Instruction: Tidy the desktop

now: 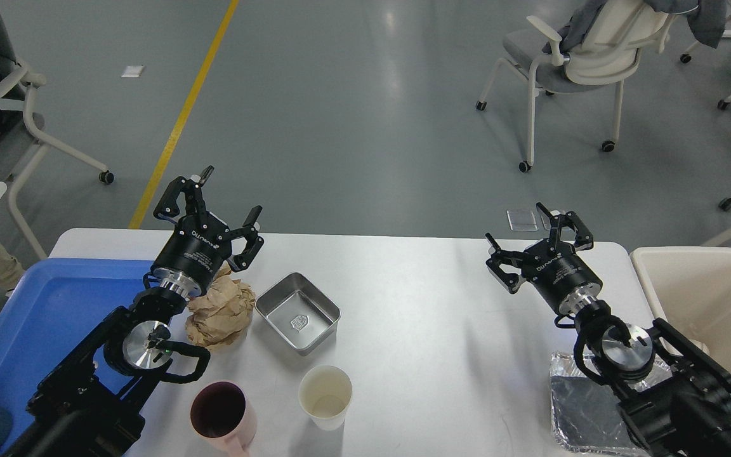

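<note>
so the desktop [429, 298] has a crumpled brown paper ball [221, 311] on the left, a steel tray [299, 313] just beside it, a pink mug [221, 416] and paper cup [325, 396] near the front edge. Left gripper [223, 203] hangs above the paper with fingers spread, right gripper [533, 238] spread too. Blue tray [42, 317] far left, cream bin [714, 298] far right, foil sheet [584, 406] under the right arm

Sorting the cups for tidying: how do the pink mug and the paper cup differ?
The pink mug is pink outside with a dark interior; the paper cup is cream inside and out. The mug looks wider and sits left of the cup, nearer the blue tray. Both stand upright, apart, on the desktop, mouths open upward.
</note>
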You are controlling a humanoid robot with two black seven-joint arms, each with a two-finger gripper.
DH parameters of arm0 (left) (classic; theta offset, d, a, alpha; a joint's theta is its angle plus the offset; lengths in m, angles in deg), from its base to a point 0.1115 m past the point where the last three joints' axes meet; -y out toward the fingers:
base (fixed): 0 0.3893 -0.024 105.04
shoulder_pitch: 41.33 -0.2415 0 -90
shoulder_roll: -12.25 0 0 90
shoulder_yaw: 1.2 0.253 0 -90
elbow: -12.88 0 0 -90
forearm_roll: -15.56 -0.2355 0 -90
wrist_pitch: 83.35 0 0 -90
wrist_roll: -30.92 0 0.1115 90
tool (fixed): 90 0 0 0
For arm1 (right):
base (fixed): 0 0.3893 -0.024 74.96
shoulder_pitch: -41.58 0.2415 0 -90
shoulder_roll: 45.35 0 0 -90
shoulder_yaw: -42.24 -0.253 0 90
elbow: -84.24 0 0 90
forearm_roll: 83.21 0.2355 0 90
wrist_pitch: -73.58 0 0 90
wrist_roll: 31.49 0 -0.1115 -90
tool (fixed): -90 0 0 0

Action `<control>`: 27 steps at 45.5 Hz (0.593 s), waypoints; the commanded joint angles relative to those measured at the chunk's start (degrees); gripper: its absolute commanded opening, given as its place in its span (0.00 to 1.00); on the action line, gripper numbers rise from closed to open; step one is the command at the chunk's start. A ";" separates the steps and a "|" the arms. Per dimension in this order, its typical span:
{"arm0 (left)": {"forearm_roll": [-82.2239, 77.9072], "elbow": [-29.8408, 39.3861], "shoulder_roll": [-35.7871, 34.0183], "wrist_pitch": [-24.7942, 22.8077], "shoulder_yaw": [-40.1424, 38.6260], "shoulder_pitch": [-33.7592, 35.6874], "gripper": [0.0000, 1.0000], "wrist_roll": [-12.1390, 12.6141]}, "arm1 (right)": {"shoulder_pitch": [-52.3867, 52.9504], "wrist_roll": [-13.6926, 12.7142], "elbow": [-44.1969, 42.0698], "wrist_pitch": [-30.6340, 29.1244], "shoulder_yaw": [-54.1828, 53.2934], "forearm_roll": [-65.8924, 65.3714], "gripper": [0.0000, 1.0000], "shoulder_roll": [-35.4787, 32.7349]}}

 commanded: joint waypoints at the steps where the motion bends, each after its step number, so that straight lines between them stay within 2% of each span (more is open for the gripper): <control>1: 0.00 0.22 -0.51 1.63 1.46 0.51 0.97 -0.01 | 0.14 0.00 -0.09 0.00 0.00 -0.01 1.00 -0.09; 6: -0.09 0.66 -0.77 4.27 4.09 1.74 0.97 0.60 | 0.06 0.00 -0.09 0.00 0.09 -0.01 1.00 -0.09; 12: -0.53 2.68 -4.63 8.57 15.15 5.87 0.97 0.95 | -0.56 0.00 -0.09 -0.09 0.09 -0.01 1.00 0.00; 18: -0.35 4.09 -8.24 12.44 26.50 13.25 0.97 1.04 | -1.26 0.00 0.00 -0.09 0.00 -0.01 1.00 0.97; 27: -0.35 4.00 -13.60 13.33 31.16 18.88 0.97 2.09 | -1.26 0.00 0.00 -0.09 0.00 -0.01 1.00 1.76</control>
